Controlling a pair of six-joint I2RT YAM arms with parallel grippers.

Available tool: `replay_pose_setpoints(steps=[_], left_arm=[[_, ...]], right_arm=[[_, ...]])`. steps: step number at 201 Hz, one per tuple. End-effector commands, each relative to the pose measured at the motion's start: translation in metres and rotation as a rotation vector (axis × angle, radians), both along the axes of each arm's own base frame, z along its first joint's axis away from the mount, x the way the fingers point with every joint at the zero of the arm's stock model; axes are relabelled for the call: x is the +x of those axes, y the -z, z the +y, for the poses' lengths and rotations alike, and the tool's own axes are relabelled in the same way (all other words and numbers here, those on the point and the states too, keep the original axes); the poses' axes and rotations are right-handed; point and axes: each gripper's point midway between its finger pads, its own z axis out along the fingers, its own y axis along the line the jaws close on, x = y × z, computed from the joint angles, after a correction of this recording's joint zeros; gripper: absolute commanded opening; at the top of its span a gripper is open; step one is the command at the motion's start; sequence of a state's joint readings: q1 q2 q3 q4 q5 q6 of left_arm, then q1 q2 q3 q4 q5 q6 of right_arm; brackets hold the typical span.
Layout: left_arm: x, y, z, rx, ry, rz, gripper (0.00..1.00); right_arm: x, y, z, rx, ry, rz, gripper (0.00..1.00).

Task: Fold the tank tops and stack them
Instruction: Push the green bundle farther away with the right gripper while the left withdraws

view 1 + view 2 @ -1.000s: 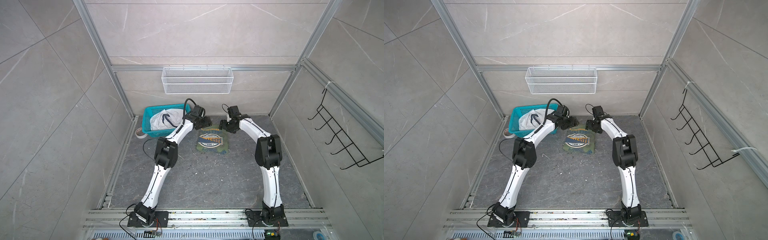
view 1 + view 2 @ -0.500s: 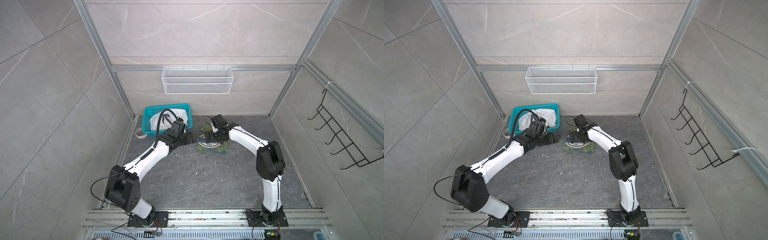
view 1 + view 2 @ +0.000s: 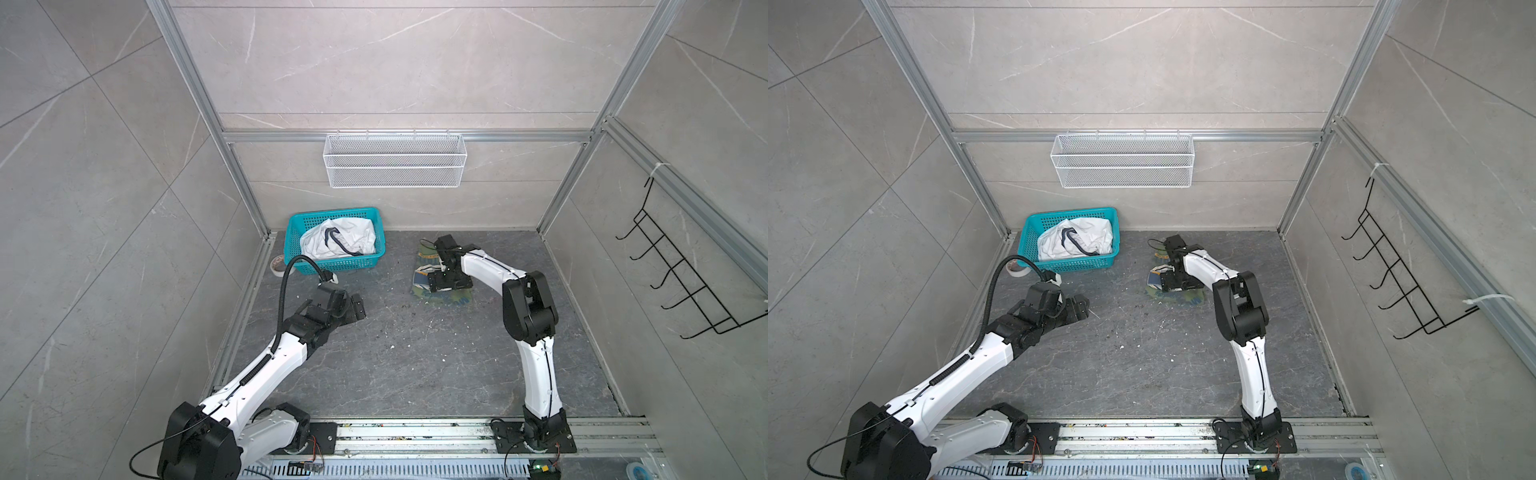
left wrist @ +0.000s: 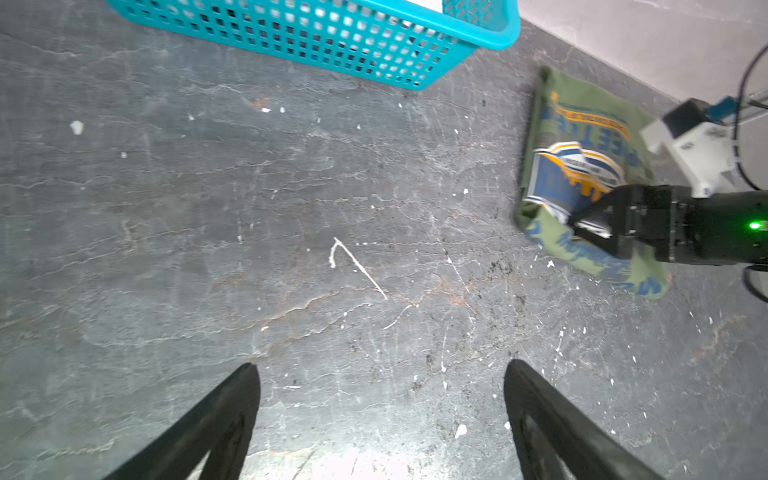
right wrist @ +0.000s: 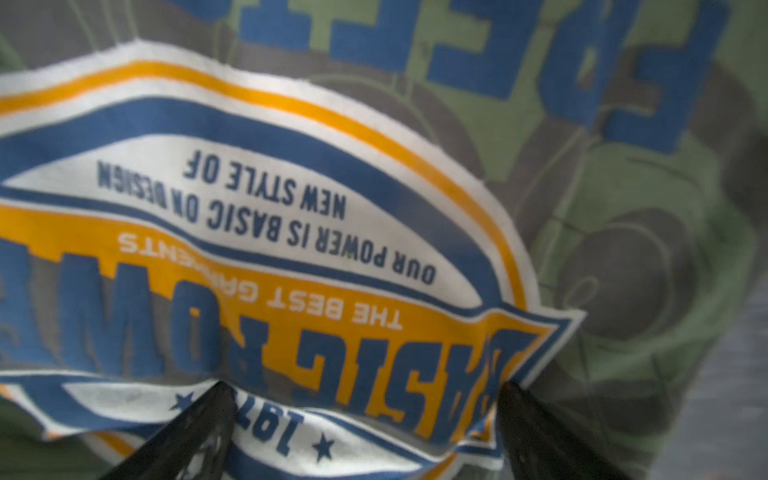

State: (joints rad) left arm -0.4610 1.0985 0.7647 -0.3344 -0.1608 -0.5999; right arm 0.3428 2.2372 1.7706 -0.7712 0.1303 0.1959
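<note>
Pressed wide open and empty on the folded olive tank top (image 5: pixel 602 137) beneath it, the right gripper (image 5: pixel 361 388) is sliding it to the right over the floor; the left gripper (image 4: pixel 380 370) is hanging open, empty, above bare floor (image 4: pixel 249 208).

Both top views look down from high up and far away, facing the back wall (image 3: pixel 395 62). The blue-green basket (image 3: pixel 336 264) (image 3: pixel 1073 264) sits at the far side in both. These two views share almost everything: the basket and all the floor (image 3: pixel 415 365) in front of it.

The left wrist camera is low over the floor in front of the basket. It looks past the left gripper (image 4: pixel 380 370) at the basket's front wall. Off past the basket's corner it sees the green tank top (image 4: pixel 582 95).

The right wrist camera is very close above that tank top, beside the basket. The print fills its picture, behind the right gripper (image 5: pixel 363 384).
</note>
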Motion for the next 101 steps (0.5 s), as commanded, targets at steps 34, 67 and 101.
replay_pose_setpoints(steps=[34, 67, 101], left_arm=[[-0.004, 0.001, 0.016, 0.026, -0.040, -0.018, 0.94], [-0.010, 0.007, 0.019, 0.030, -0.044, -0.008, 0.94], [-0.014, 0.005, 0.025, 0.045, -0.055, -0.011, 0.94]], right_arm=[[0.013, -0.028, -0.124, -0.320, 0.043, 0.010, 0.99], [0.012, -0.069, -0.132, -0.315, 0.082, -0.065, 1.00], [0.002, -0.092, -0.099, -0.177, 0.062, -0.146, 1.00]])
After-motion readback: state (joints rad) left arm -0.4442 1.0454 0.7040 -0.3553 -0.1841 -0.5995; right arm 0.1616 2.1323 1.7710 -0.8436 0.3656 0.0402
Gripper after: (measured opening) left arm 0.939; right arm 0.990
